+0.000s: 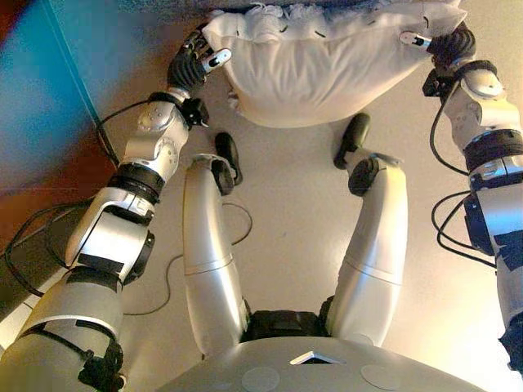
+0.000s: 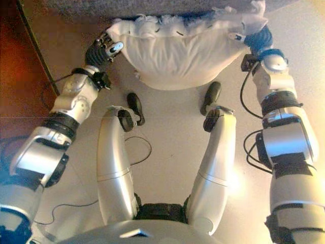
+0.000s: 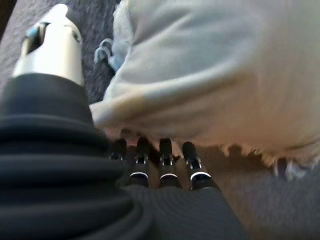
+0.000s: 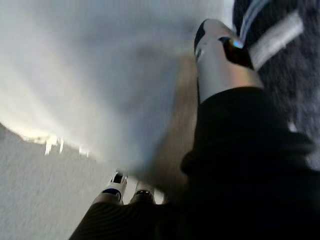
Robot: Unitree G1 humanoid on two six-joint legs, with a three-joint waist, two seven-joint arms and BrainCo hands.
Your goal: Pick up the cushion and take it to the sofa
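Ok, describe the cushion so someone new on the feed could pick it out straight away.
Look to the top of the head views, where the dark grey sofa edge runs across. Right below it, between the left hand and the right hand, hangs the cushion. It is the only soft white thing there, plump and rounded, with a fringed tufted edge along its top.

We see a white cushion [image 1: 315, 69], plump and sagging in the middle, fringed with tassels along its edge, its far side against the grey sofa [image 2: 76, 6], its near bulge hanging above the floor
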